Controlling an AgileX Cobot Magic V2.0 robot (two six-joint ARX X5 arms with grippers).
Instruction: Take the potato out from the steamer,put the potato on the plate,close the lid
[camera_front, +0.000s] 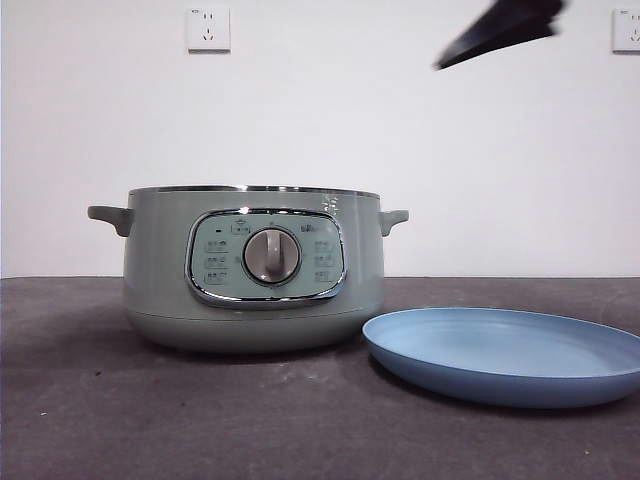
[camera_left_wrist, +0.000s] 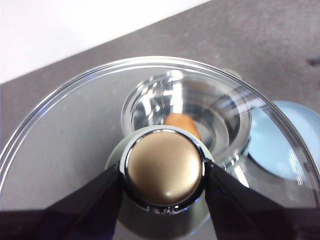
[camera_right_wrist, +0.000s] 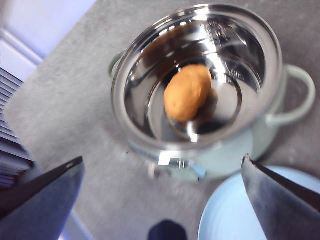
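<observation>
My left pincer (camera_left_wrist: 162, 172) is clamped on the knob of the lid (camera_left_wrist: 75, 130), one black jaw on each side of it, and I hold the glass dome in the air above the steamer (camera_front: 255, 270), which shows through the glass below. My right pincer (camera_right_wrist: 162, 200) hangs high beside the open pot with its jaws spread wide apart and nothing between them. The potato (camera_right_wrist: 187, 93) lies on the shiny steel floor of the steamer, near the middle, touching neither wall. The steamer stands on the dark bench (camera_front: 120, 410) with its dial facing the front camera. The plate (camera_front: 505, 352) rests on the bench just beside the steamer, with nothing on it.
</observation>
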